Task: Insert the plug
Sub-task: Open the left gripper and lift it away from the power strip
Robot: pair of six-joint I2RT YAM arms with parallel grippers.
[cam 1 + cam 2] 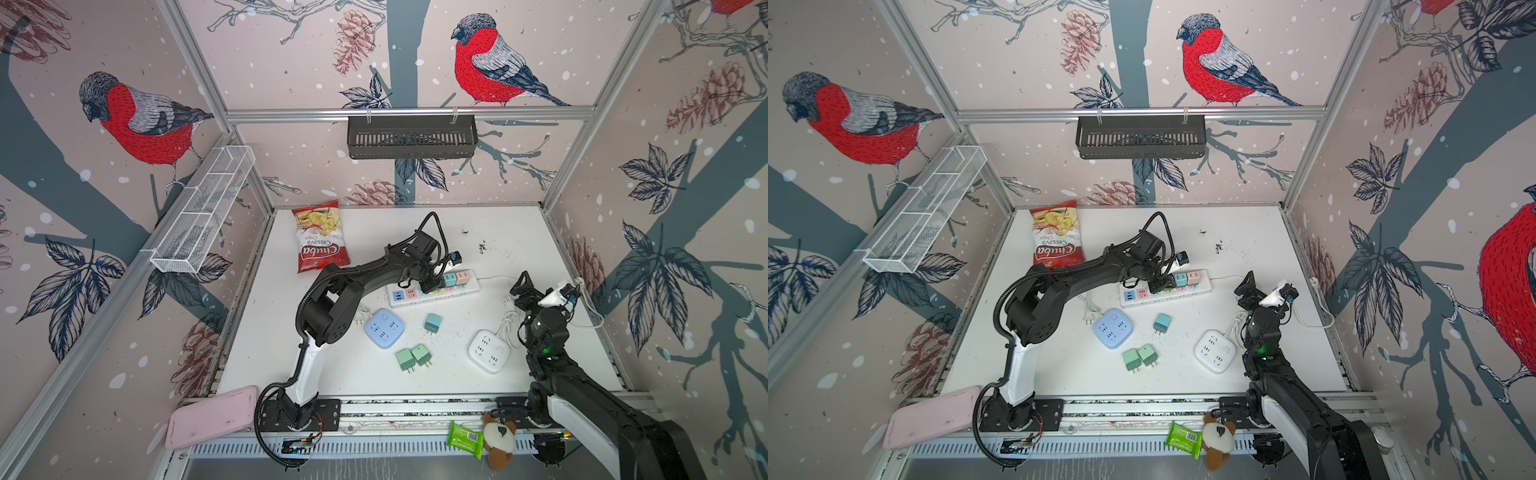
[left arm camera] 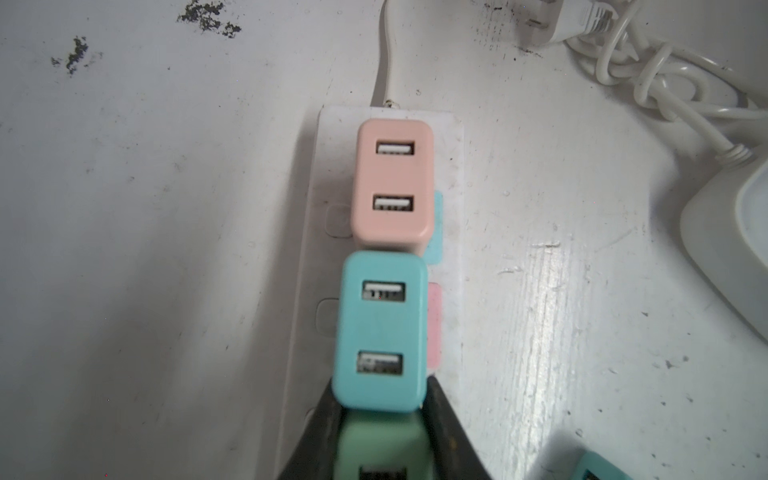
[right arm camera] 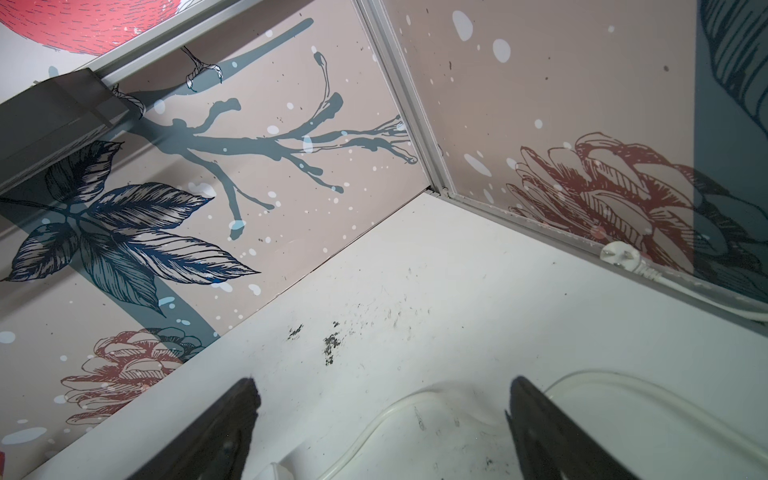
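Observation:
My left gripper (image 2: 380, 415) is shut on a light green plug (image 2: 380, 444), one black finger on each side. The plug sits over the white power strip (image 2: 307, 270), right next to a teal plug (image 2: 380, 328) and a pink plug (image 2: 392, 187) that stand in the strip. Its prongs are hidden. In both top views this gripper (image 1: 432, 284) (image 1: 1160, 284) is down on the strip (image 1: 415, 300). My right gripper (image 1: 527, 290) (image 3: 382, 390) is open and holds nothing, raised at the right of the table.
Loose on the table lie a teal plug (image 1: 433, 323) and two green plugs (image 1: 405, 359). A blue square socket (image 1: 384, 329) and a white square socket (image 1: 489, 350) with a coiled cord are nearby. A chips bag (image 1: 320, 237) lies at the back left.

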